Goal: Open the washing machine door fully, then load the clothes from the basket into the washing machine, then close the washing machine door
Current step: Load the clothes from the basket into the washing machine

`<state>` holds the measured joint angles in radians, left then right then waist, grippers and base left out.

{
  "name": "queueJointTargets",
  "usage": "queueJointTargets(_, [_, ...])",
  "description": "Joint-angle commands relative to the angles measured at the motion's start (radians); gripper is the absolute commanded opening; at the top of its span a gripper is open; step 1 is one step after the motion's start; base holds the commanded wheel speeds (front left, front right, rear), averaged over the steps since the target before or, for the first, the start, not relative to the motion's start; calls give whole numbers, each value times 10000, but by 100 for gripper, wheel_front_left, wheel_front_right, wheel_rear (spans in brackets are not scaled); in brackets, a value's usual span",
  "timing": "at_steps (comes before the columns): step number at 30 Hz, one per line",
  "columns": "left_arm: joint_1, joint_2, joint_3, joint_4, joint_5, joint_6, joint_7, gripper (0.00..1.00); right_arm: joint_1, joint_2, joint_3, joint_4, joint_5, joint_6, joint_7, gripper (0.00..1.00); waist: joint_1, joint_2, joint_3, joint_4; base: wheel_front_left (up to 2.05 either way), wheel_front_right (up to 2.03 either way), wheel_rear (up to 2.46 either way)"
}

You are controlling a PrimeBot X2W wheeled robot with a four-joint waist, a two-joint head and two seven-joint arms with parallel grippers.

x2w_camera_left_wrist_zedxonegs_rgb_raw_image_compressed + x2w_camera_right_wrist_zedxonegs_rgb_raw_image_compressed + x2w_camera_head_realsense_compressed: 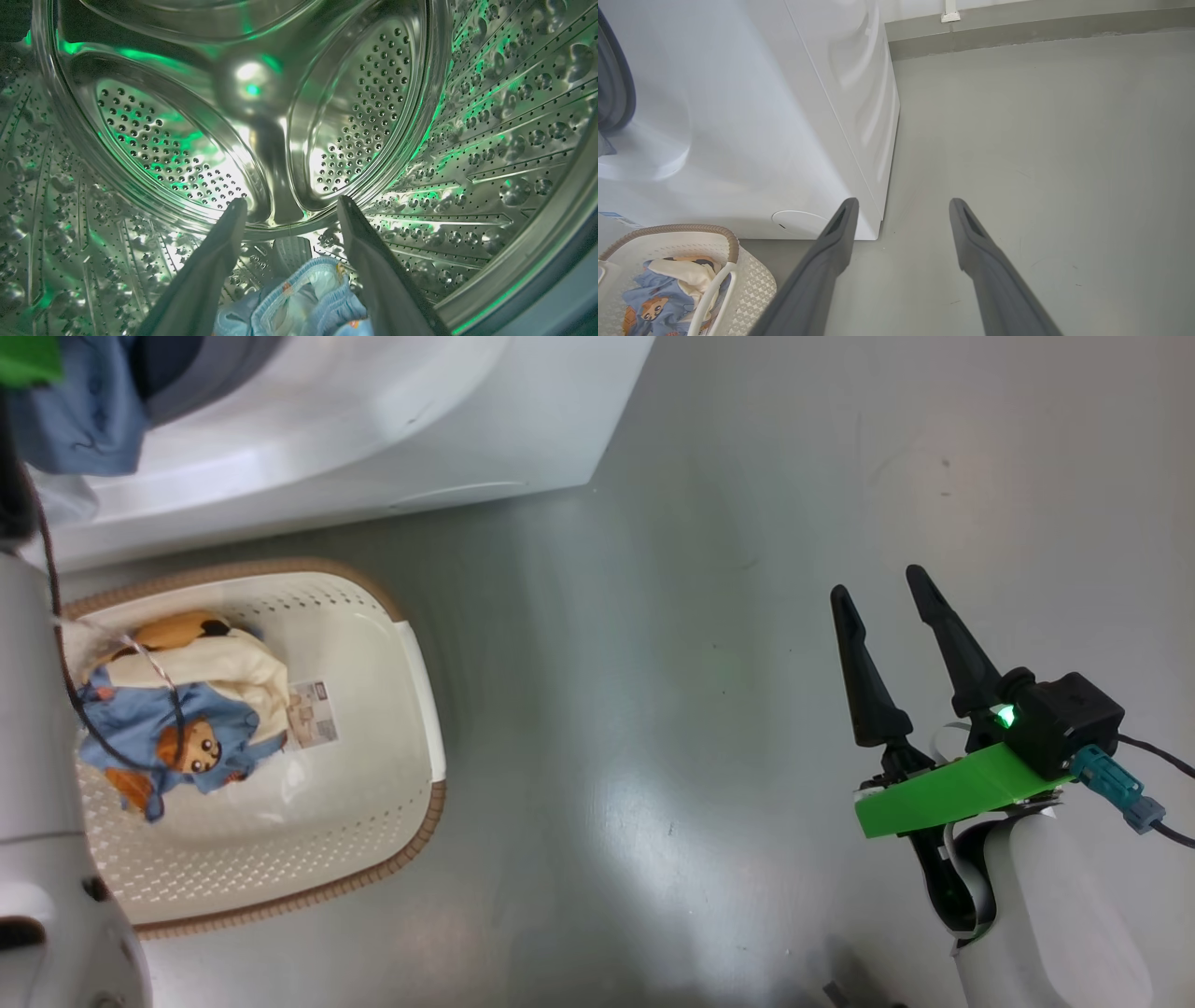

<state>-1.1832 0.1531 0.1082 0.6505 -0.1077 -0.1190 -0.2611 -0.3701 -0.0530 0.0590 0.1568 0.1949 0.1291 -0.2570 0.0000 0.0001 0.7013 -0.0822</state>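
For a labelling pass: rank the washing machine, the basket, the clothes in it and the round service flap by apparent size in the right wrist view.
1. washing machine, largest by far
2. basket, partly cut off by the frame
3. clothes
4. service flap, smallest

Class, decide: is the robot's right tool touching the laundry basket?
Apart. The head view shows the right tool hovering open over bare floor, with a wide stretch of floor between it and the basket.
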Motion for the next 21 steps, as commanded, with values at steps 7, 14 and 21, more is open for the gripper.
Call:
queueJointTargets(7, [1017, 232, 99, -457, -202, -64, -7, 100, 212, 28, 171, -108, 23, 16, -48, 100, 0, -1, -391, 175, 0, 0, 0])
queueJointTargets(14, [2152, 54, 196, -1305, -421, -89, -7, 100, 296, 28, 111, -120, 39, 16, -48, 100, 0, -1, -641, 242, 0, 0, 0])
queueJointTargets(21, [3827, -220, 336, -2774, -431, -101, -7, 100, 371, 28, 99, -130, 55, 16, -48, 100, 0, -1, -841, 323, 0, 0, 0])
